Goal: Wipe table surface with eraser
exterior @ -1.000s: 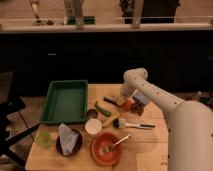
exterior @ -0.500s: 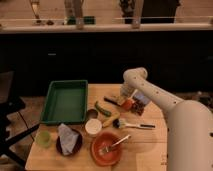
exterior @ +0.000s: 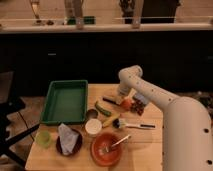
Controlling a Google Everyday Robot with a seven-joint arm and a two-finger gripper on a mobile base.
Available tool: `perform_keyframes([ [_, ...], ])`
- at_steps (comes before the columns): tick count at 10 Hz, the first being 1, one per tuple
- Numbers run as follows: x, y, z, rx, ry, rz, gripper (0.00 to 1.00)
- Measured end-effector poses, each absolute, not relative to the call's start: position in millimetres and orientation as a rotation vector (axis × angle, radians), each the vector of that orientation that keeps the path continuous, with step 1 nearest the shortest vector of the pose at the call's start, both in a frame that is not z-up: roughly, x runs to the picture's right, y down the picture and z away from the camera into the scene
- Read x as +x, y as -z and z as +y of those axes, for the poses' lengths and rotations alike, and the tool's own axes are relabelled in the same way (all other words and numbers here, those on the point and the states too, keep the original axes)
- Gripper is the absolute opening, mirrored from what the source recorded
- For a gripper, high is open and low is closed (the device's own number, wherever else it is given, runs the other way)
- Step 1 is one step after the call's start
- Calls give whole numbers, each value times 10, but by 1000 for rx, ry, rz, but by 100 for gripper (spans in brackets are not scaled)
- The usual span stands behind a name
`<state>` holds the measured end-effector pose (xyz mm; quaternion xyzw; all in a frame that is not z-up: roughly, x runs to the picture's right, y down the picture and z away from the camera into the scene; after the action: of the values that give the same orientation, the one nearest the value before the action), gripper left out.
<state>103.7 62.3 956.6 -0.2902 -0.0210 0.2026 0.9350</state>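
The table surface [exterior: 150,142] is a light tan wooden top with plank lines. The eraser [exterior: 110,100] is a small flat block, dark with a tan part, lying on the table behind the green cucumber [exterior: 102,108]. My gripper [exterior: 121,97] is low over the table, right at the eraser's right end. I cannot tell whether it holds the eraser. The white arm reaches in from the lower right.
A green tray [exterior: 65,102] stands at the left. A white-handled brush [exterior: 131,125], a white cup [exterior: 93,127], an orange bowl with a spoon [exterior: 106,149], a green cup [exterior: 43,138] and a dark plate with a cloth [exterior: 68,140] lie at the front. A red-orange object [exterior: 127,104] lies by the gripper.
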Motion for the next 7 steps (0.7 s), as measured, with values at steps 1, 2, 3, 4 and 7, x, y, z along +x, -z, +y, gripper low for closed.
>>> perform_keyframes([
  [1,1014,-9571,588,-588,-402,-42,1],
  [2,991,-9574,526,-579,-387,-40,1],
  [3,984,-9575,489,-575,-378,-39,1],
  [4,1010,-9584,432,-573,-363,-37,1],
  [7,1191,-9629,336,-608,-287,-48,1],
])
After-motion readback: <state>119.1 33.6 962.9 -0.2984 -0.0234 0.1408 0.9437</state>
